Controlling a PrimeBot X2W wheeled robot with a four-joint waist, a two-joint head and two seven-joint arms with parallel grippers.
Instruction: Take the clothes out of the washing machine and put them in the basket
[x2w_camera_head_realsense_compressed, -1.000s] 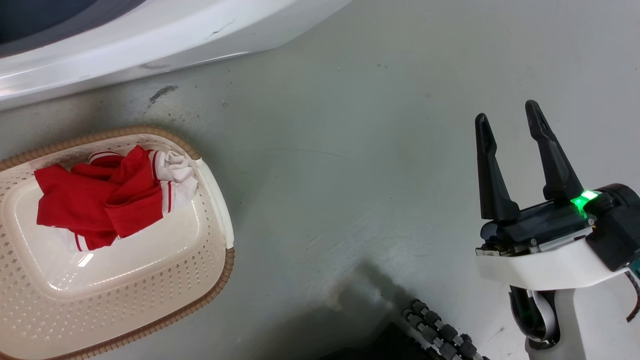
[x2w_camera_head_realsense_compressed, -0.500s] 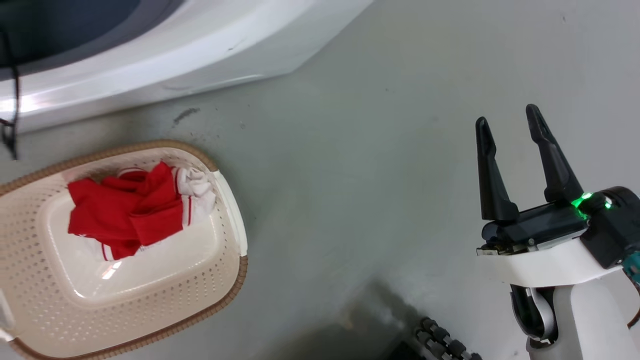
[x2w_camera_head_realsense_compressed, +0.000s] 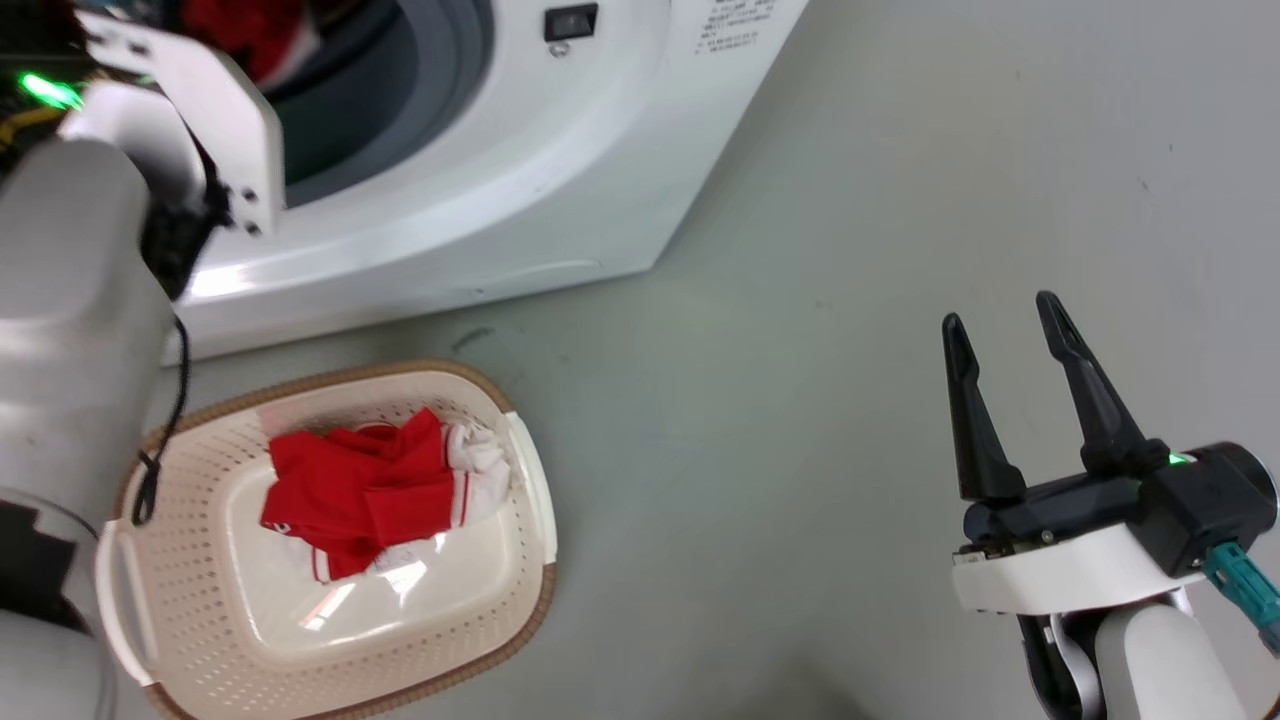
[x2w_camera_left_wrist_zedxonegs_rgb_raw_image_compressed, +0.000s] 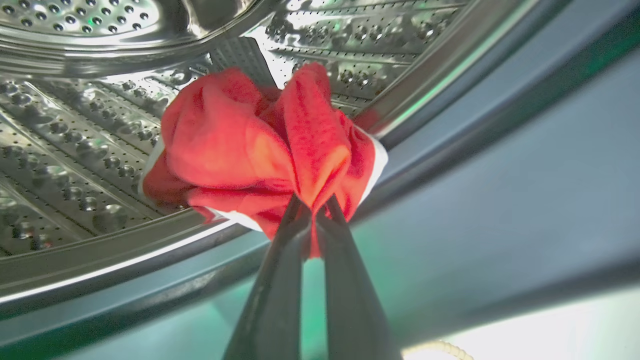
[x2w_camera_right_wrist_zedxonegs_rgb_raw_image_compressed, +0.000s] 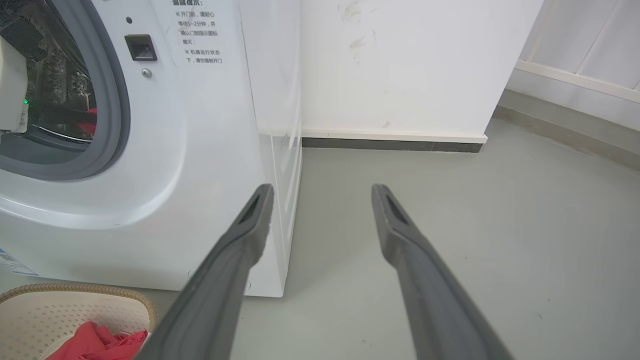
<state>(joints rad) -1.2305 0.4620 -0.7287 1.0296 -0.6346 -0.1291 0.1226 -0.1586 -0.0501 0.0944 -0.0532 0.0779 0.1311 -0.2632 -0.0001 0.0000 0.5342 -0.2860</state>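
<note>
One red garment with white trim (x2w_camera_head_realsense_compressed: 375, 487) lies bunched in the cream basket (x2w_camera_head_realsense_compressed: 530, 500) on the floor, also a red heap (x2w_camera_right_wrist_zedxonegs_rgb_raw_image_compressed: 95, 342) in the right wrist view beside the basket rim (x2w_camera_right_wrist_zedxonegs_rgb_raw_image_compressed: 75, 289). A second red garment (x2w_camera_left_wrist_zedxonegs_rgb_raw_image_compressed: 260, 150) hangs at the mouth of the washing machine (x2w_camera_head_realsense_compressed: 560, 180), over the steel drum's lip, with my left gripper (x2w_camera_left_wrist_zedxonegs_rgb_raw_image_compressed: 314, 202) shut on its lower fold. A bit of that red cloth (x2w_camera_head_realsense_compressed: 225, 25) shows past my left forearm inside the door opening. My right gripper (x2w_camera_head_realsense_compressed: 1000, 325) stands open over bare floor, right of the basket, its fingers (x2w_camera_right_wrist_zedxonegs_rgb_raw_image_compressed: 250, 225) empty.
The washing machine (x2w_camera_right_wrist_zedxonegs_rgb_raw_image_compressed: 210, 150) stands against a white wall (x2w_camera_right_wrist_zedxonegs_rgb_raw_image_compressed: 400, 65) with a dark skirting. Grey floor (x2w_camera_head_realsense_compressed: 800, 400) stretches between the basket and my right arm. My pale left forearm (x2w_camera_head_realsense_compressed: 70, 330) reaches over the basket's left end.
The head camera has tilted up, bringing the machine's opening and my left arm into view; the basket and its garment only shifted with the picture. My right gripper stays open.
</note>
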